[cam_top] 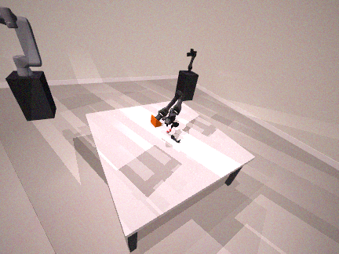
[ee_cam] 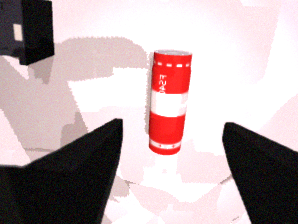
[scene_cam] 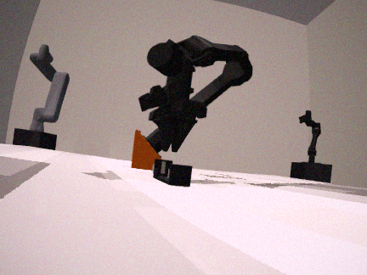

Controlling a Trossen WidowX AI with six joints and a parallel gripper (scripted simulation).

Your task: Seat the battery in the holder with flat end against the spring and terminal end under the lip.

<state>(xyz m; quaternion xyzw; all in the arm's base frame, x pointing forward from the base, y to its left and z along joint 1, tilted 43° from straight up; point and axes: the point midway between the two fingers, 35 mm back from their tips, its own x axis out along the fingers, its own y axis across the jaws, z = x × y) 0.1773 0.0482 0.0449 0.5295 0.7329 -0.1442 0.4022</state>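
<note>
The red and white battery [ee_cam: 169,125] [cam_top: 169,131] lies on its side on the table, apart from the holder. One end shows a pale grey face in the wrist view; I cannot tell for sure which end is the terminal. The black holder [scene_cam: 180,175] [cam_top: 175,138] stands on the table, and part of it shows at the upper left of the wrist view [ee_cam: 39,32]. My gripper [ee_cam: 172,128] [scene_cam: 171,149] is partly open and empty, pointing down above the table. The battery shows between its fingertips in the wrist view but is not gripped. The battery is not visible in the exterior view.
An orange wedge [cam_top: 155,121] [scene_cam: 143,154] stands at my arm's base, close behind the holder in the exterior view. The white table [cam_top: 204,165] carries these things. A grey arm [cam_top: 29,41] [scene_cam: 55,95] and another black arm [cam_top: 191,60] [scene_cam: 314,136] stand on pedestals beyond the table.
</note>
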